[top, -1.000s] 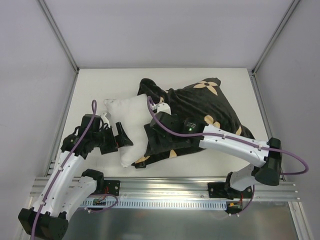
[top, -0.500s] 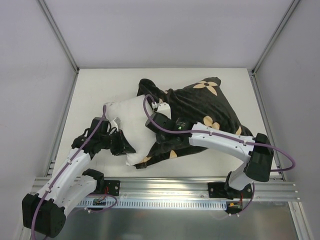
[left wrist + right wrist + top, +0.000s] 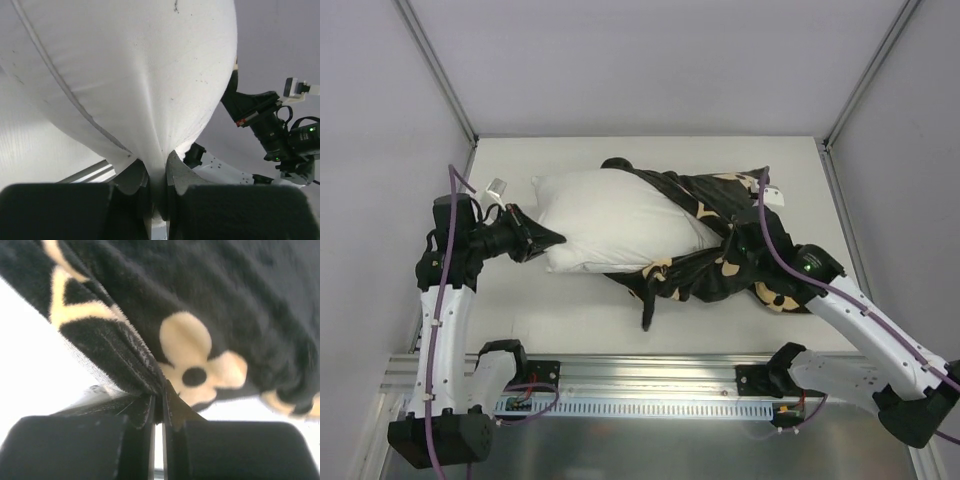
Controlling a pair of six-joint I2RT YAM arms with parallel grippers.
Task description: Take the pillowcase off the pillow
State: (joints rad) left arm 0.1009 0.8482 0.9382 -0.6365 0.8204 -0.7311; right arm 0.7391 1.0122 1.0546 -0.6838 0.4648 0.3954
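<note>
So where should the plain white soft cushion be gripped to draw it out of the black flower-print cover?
The plain white soft cushion by its exposed left edge, from the left: it tapers to a pinchable seam there, while its right end sits in the black velvety flower-print pillowcase. The left gripper is shut there.

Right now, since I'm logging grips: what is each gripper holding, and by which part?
The left gripper pinches the pillow by its bare left end; the right gripper pinches a fold of the pillowcase near its middle.
</note>
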